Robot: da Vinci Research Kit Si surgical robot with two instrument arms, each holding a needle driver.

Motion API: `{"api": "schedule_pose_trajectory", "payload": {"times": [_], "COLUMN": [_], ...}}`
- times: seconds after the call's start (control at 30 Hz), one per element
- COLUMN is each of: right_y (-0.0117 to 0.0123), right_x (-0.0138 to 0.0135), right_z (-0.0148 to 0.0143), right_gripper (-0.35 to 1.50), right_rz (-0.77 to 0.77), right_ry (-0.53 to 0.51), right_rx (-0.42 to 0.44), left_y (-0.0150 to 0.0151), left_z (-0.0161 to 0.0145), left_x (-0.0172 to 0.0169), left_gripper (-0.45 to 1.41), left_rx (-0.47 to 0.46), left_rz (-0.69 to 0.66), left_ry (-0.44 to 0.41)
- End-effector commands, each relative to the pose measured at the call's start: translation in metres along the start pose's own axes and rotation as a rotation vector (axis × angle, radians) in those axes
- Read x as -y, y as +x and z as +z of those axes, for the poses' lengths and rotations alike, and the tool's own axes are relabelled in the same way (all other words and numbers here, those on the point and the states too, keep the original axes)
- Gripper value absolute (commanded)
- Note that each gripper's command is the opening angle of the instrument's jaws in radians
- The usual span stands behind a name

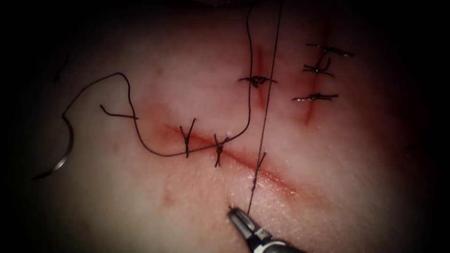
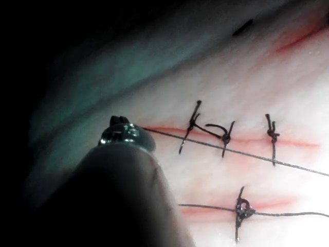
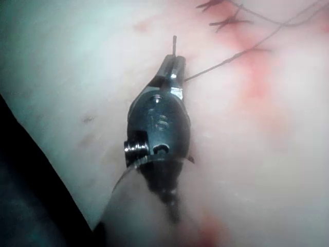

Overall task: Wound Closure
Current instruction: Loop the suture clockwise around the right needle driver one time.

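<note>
Dark thread (image 1: 264,122) runs taut up-picture from right tool (image 1: 239,219), jaws clenched on its end below cut (image 1: 243,159). Needle (image 1: 61,161) lies loose far left on tissue (image 1: 356,178). Left tool (image 2: 121,135) holds same strand; jaw state unreadable.

The cut (image 1: 243,161) runs slantwise across the tissue (image 1: 140,206), with two stitches (image 1: 187,137) side by side on its left stretch. The needle (image 1: 63,157) lies flat on the tissue far left of the cut, not in it, free of both tools. Its thread (image 1: 140,140) loops right, crosses the stitches and climbs away behind. A second, taut thread (image 1: 267,93) comes down from the far edge across the cut to the right tool (image 1: 239,218), near front, its jaws closed on that strand. Behind, right, lie two shorter cuts (image 1: 311,93) with knots (image 1: 257,80) on them.
</note>
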Motion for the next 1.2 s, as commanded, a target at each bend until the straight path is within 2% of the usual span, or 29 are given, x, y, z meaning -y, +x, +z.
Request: {"api": "schedule_pose_trajectory", "payload": {"times": [0.03,0.27,0.37,0.47,0.5,0.53,0.57,0.6,0.63,0.67,0.7,0.77,0.8,0.83,0.97,1.0,1.07,1.1,1.13,1.2], "right_y": [-0.0006,-0.0025,-0.0025,-0.0019,-0.0012,-0.0012,-0.0008,0.0,0.0,0.0005,0.0005,0.0008,0.0009,0.0009,0.0014,0.0017,0.0034,0.0034,0.0051,0.0058], "right_x": [0.0008,0.003,0.0032,0.0027,0.0022,0.0022,0.0019,0.0013,0.0013,0.0008,0.0008,0.0005,0.0003,0.0003,-0.0002,-0.0003,-0.001,-0.001,-0.0017,-0.002], "right_z": [0.0007,-0.0004,-0.0004,-0.0002,0.0001,0.0001,0.0002,0.0005,0.0005,0.0006,0.0006,0.0005,0.0001,0.0001,-0.0011,-0.0013,-0.0019,-0.0019,-0.0014,-0.001], "right_gripper": [-0.35,-0.35,-0.35,-0.35,0.26,0.26,0.69,1.01,1.01,1.23,1.23,1.31,1.35,1.35,1.35,1.33,1.18,1.18,1.1,1.1], "right_rz": [-0.009,-0.03,-0.031,-0.022,-0.013,-0.013,-0.008,0.0,0.0,0.005,0.005,0.019,0.043,0.043,0.068,0.076,0.107,0.107,0.124,0.131], "right_ry": [0.004,0.014,0.02,0.03,0.034,0.034,0.037,0.068,0.068,0.088,0.088,0.109,0.134,0.134,0.175,0.183,0.2,0.2,0.197,0.197], "right_rx": [0.0,0.045,0.049,0.017,-0.007,-0.007,-0.017,-0.029,-0.029,-0.036,-0.036,-0.041,-0.04,-0.04,-0.037,-0.035,-0.024,-0.024,-0.02,-0.024], "left_y": [-0.0004,-0.0032,-0.0037,-0.0039,-0.0037,-0.0037,-0.0036,-0.0032,-0.0032,-0.0027,-0.0027,-0.0023,-0.002,-0.002,-0.0015,-0.0013,-0.0007,-0.0007,-0.0002,0.0001], "left_z": [0.0011,0.0026,0.0025,0.0016,0.0005,0.0005,-0.0006,-0.0024,-0.0024,-0.005,-0.005,-0.0079,-0.0106,-0.0106,-0.016,-0.0175,-0.0208,-0.0208,-0.0224,-0.0234], "left_x": [0.0002,0.0,-0.0004,-0.0014,-0.002,-0.002,-0.0026,-0.0034,-0.0034,-0.0046,-0.0046,-0.0058,-0.0066,-0.0066,-0.0081,-0.0086,-0.0095,-0.0095,-0.0102,-0.0108], "left_gripper": [-0.45,-0.45,-0.45,-0.45,-0.45,-0.45,-0.45,-0.45,-0.45,-0.45,-0.45,-0.45,-0.45,-0.45,-0.45,-0.45,-0.45,-0.45,-0.45,-0.45], "left_rx": [-0.004,-0.022,-0.024,-0.034,-0.034,-0.034,-0.024,0.004,0.004,0.036,0.036,0.064,0.085,0.085,0.115,0.127,0.14,0.14,0.142,0.142], "left_rz": [0.005,0.019,0.011,0.005,-0.008,-0.008,-0.022,-0.028,-0.028,-0.02,-0.02,-0.013,-0.005,-0.005,0.012,0.017,0.026,0.026,0.032,0.036], "left_ry": [0.004,0.015,0.01,-0.003,-0.013,-0.013,-0.025,-0.047,-0.047,-0.065,-0.065,-0.073,-0.08,-0.08,-0.095,-0.096,-0.103,-0.103,-0.107,-0.108]}}
